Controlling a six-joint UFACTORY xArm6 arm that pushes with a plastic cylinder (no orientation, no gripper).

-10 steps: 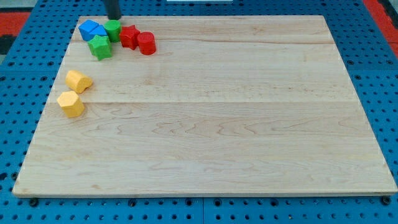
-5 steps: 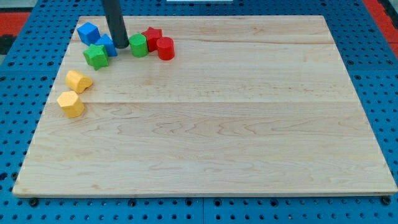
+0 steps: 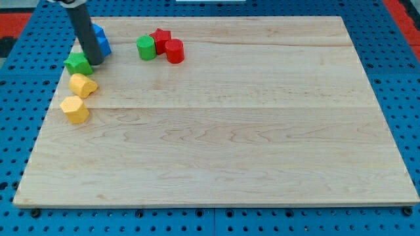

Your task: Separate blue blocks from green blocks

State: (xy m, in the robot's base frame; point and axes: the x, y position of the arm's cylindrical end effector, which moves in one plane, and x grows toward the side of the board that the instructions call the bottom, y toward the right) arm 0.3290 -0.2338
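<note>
My tip (image 3: 94,62) rests at the upper left of the wooden board (image 3: 223,131). It touches the right side of a green star-shaped block (image 3: 77,64). Blue blocks (image 3: 101,39) sit just behind the rod, partly hidden by it; I cannot tell how many. A green cylinder (image 3: 146,47) stands apart to the right, next to a red star (image 3: 160,38) and a red cylinder (image 3: 174,50).
Two yellow blocks lie below the green star near the board's left edge: one (image 3: 83,85) close under it, one (image 3: 75,109) lower. A blue pegboard (image 3: 394,78) surrounds the board.
The rod swept from the board's top edge down and left. The green cylinder and red blocks shifted right. The green star moved left and down, toward the yellow blocks.
</note>
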